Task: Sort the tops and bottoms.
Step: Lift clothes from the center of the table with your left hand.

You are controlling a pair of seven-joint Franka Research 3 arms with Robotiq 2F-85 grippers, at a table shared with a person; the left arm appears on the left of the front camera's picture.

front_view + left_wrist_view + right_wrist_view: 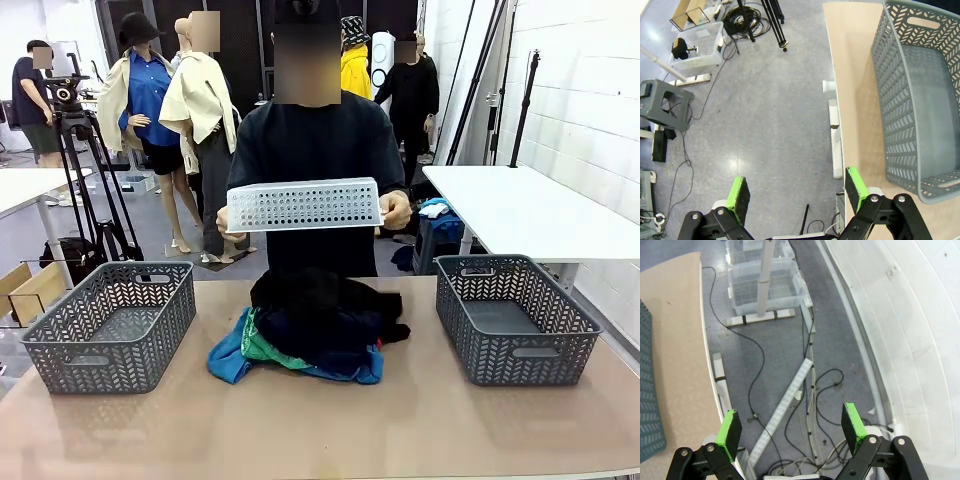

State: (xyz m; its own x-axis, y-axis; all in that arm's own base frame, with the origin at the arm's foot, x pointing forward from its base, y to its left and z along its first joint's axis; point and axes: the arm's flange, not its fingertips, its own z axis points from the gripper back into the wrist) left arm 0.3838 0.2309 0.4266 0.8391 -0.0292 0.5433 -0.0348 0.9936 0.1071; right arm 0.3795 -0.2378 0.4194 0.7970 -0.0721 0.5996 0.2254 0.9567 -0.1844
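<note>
A heap of clothes lies in the middle of the table, in front of the person. A black garment lies on top, with dark navy fabric under it. Green fabric and blue fabric stick out at the heap's lower left; I cannot tell tops from bottoms there. My left gripper is open and hangs over the floor beside the table's left edge. My right gripper is open too, over the floor past the table's right edge. Neither holds anything.
A grey woven basket stands at the table's left and another at its right. The person holds a white perforated basket with both hands above the heap. In the left wrist view the left basket is near. Cables and clear bins lie on the floor.
</note>
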